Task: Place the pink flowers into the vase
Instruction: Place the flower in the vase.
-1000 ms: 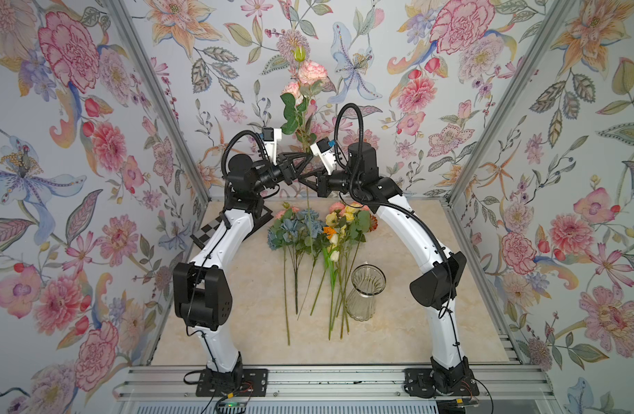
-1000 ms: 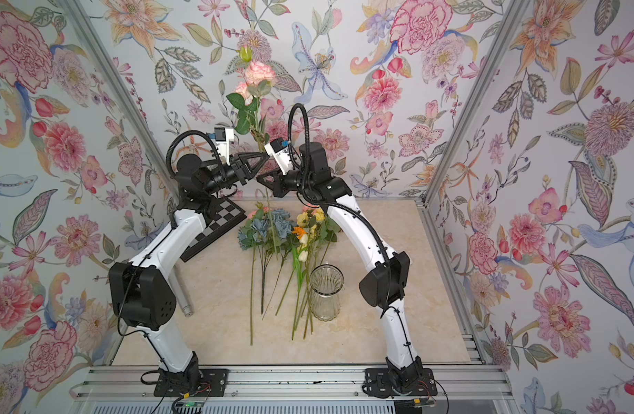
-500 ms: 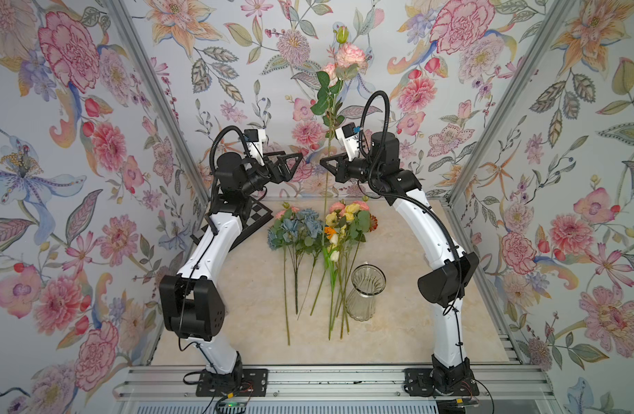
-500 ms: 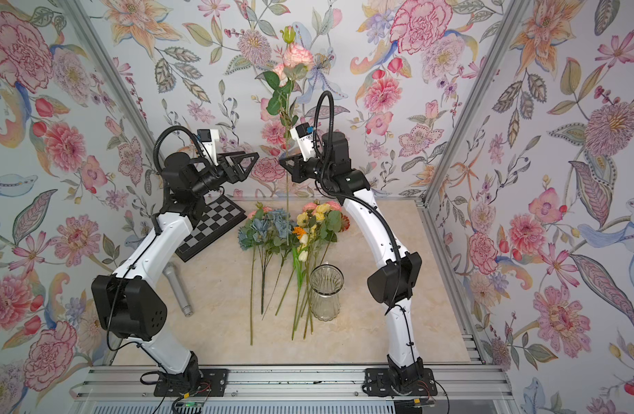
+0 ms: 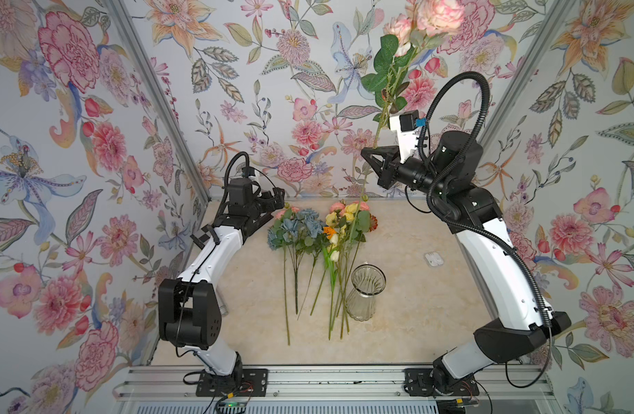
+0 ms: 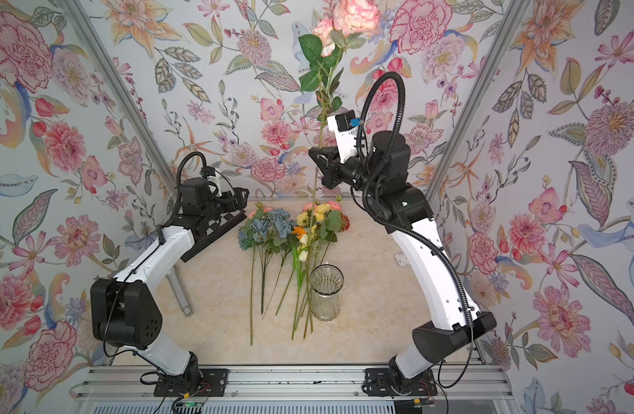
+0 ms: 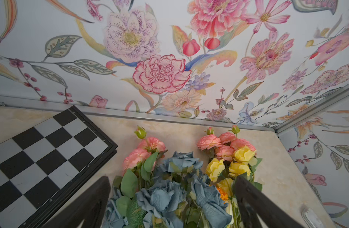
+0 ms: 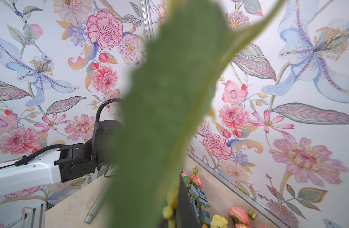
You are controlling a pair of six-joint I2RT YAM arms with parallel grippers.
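My right gripper (image 5: pixel 367 152) is shut on the stem of one spray of the pink flowers (image 5: pixel 438 14), held upright high above the table; its lower stem hangs over the pile. A blurred green leaf (image 8: pixel 169 118) of it fills the right wrist view. More pink flowers (image 7: pixel 225 142) lie at the far end of the pile on the table. The clear ribbed vase (image 5: pixel 365 292) stands upright and empty at the near right of the stems. My left gripper (image 7: pixel 171 199) is open and empty, well above the table, to the left of the blue blooms.
A dusty-blue bunch (image 5: pixel 301 225) and yellow-and-orange stems (image 5: pixel 339 222) lie beside the pink ones. A chessboard (image 6: pixel 215 233) and a metal cylinder (image 6: pixel 179 290) sit at the left under my left arm. A small white object (image 5: pixel 434 258) lies at the right. Papered walls close three sides.
My left gripper opened, let go of the stem and dropped back down to the left. My right arm carried the pink spray higher and to the right.
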